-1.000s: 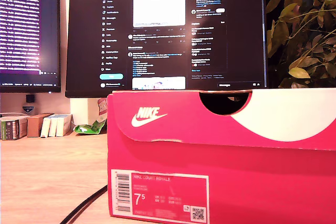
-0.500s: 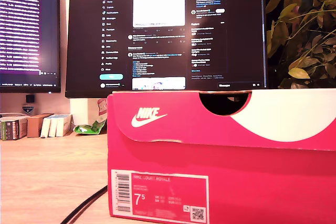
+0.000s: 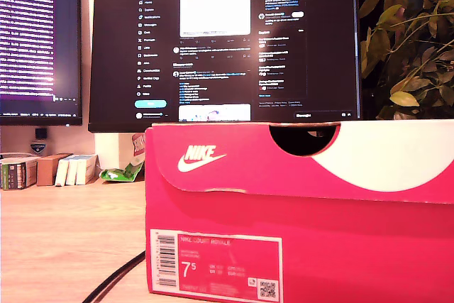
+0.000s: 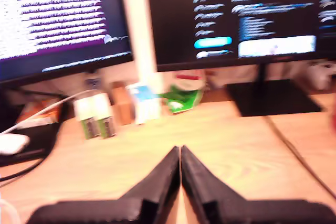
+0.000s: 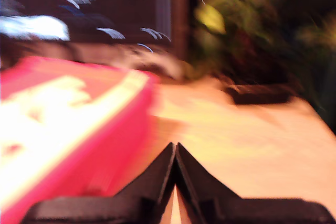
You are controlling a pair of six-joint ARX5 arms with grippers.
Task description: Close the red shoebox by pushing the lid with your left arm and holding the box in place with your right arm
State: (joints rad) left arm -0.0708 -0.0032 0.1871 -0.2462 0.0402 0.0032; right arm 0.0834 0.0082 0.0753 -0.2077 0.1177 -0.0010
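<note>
Two grippers: both seen only in their own wrist views; neither appears in the exterior view.
My first gripper [image 4: 180, 153]: jaws pressed together tip to tip, nothing between them; it sits above bare worktop [image 4: 231, 145], pointing toward the monitors.
My second gripper [image 5: 175, 149]: jaws closed tip to tip, holding nothing; the picture is blurred by motion.
Red shoebox [image 3: 298, 211]: stands on the worktop, filling the lower part and the exterior view's right; its end panel with the size label [image 3: 215, 267] faces the camera.
Lid [image 3: 234, 157]: lies down over the box top, its front flap overlapping the box wall; a white logo and a semicircular cut-out [image 3: 305, 138] show on the flap.
Box relative to second gripper: the red shoebox [image 5: 68, 140] lies just beside the closed jaws, apart from them; whether any contact exists cannot be told through the blur.
Monitors: a large dark screen [image 3: 223, 47] stands behind the box; a second screen with text lines [image 3: 39, 40] is at the exterior view's left.
Small cartons [image 3: 46, 169]: lined up on the worktop below the second screen, well apart from the box.
Green packet [image 3: 122, 172]: lies on the worktop near the box's rear corner.
Plant [image 3: 408, 40]: leaves behind the box at the exterior view's right.
Cable [image 3: 113, 282]: dark, runs across the worktop beside the box's label end.
</note>
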